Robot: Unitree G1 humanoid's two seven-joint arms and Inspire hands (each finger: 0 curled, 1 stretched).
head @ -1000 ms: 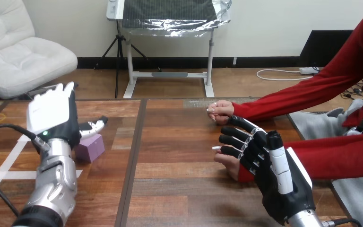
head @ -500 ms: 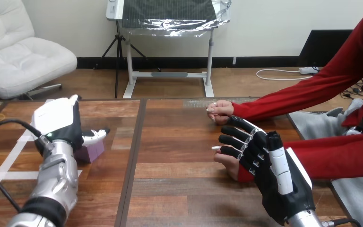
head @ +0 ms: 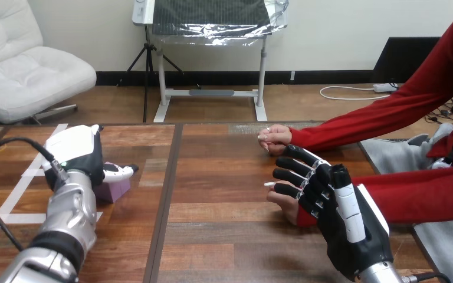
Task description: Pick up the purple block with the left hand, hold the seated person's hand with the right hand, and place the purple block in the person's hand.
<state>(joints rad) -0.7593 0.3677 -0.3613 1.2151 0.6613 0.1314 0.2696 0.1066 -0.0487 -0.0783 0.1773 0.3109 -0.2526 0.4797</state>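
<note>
Head view: above the wooden desk (head: 224, 236), the right hand (head: 348, 224) is held in the air in front of the person's nearer hand (head: 284, 203), fingers mostly open. The left hand (head: 74, 150) sits low against the purple block (head: 117, 190) at the desk's left; whether it grips the block cannot be told.

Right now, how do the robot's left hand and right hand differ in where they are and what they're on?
The left hand is over the purple block at the view's left; the right hand is at the right, in the air in front of the person's nearer hand. The left hand shows its white back; the right hand shows open fingers in front of the person's hand. Both are black with white shells.
</note>
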